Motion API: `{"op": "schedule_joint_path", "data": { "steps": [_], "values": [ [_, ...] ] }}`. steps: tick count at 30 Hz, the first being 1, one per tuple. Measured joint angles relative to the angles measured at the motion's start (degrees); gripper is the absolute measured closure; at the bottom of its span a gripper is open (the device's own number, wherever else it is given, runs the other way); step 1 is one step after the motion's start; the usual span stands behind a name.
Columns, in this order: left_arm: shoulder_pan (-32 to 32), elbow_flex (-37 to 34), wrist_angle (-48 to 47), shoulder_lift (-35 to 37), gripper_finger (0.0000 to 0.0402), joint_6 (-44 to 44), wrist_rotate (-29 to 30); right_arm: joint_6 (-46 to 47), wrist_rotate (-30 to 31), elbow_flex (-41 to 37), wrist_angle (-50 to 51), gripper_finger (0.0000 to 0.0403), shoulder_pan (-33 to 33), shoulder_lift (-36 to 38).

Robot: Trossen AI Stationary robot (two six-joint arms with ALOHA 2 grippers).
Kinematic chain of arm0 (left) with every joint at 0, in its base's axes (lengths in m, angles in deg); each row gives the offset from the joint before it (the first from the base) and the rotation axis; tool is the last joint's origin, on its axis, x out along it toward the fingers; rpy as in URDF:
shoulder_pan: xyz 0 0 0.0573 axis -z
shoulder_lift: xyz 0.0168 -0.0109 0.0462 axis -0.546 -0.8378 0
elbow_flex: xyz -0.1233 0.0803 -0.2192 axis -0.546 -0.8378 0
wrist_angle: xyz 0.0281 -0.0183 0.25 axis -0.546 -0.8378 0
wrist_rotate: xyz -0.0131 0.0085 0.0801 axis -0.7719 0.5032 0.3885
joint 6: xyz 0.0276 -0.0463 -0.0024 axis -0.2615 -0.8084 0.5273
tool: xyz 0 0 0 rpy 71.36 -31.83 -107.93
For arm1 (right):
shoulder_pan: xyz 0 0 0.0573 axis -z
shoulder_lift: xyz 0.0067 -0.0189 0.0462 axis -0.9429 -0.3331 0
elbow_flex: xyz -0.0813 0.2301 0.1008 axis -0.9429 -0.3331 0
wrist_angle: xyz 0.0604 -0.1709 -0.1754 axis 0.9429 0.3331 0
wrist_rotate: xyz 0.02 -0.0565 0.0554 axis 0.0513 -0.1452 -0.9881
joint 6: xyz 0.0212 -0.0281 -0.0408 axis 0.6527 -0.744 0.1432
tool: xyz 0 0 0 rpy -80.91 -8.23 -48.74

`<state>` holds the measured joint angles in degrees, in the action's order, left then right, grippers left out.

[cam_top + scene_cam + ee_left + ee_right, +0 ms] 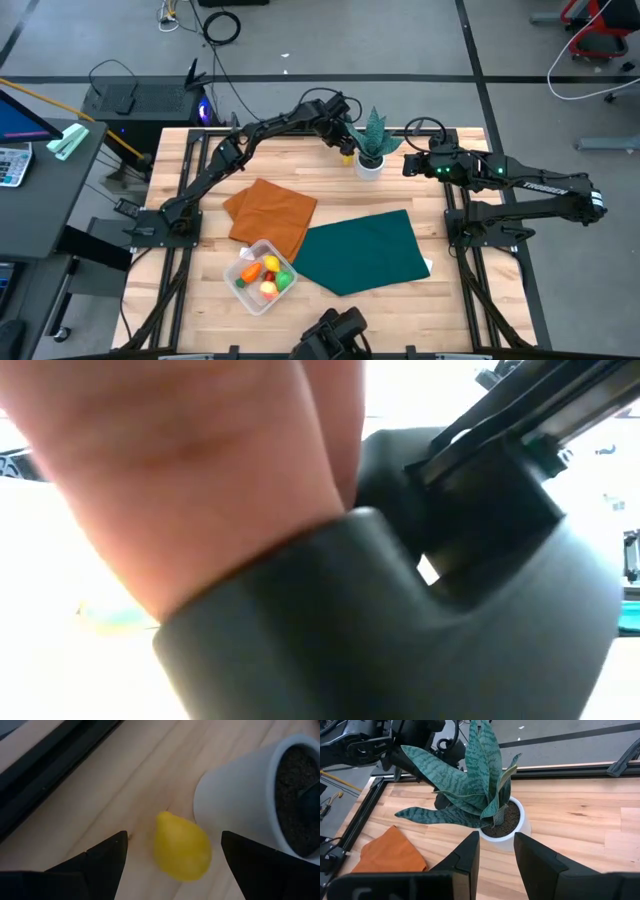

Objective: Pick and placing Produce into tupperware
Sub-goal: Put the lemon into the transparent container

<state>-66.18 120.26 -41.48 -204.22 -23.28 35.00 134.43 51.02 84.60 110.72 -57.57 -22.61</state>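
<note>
Wooden table (200, 150) holds a white pot (250, 790), and touching it lies a yellow pear (181, 845). Left gripper (172, 857) hangs over the pear, fingers wide on either side: the pick step, and next I judge they must close without nudging the pot. Right gripper (496, 852) waits near the pot, fingers narrow and empty; the tub (261, 275), well away from the pot, already holds produce.

I see the wooden table (440, 300) carrying 2 cloths, orange (270, 215) and green (362, 250), a clear tub (262, 277), a potted plant (372, 150) and a yellow fruit (181, 847).
</note>
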Motion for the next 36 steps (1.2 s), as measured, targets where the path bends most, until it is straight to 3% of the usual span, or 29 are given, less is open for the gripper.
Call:
{"op": "schedule_joint_path", "data": {
  "steps": [36],
  "values": [
    [1.20,0.01,-1.93,-0.04,0.0091,-1.60,3.10,-1.00,-0.19,0.00,-1.36,0.0314,0.00,0.02]
  ]
}}
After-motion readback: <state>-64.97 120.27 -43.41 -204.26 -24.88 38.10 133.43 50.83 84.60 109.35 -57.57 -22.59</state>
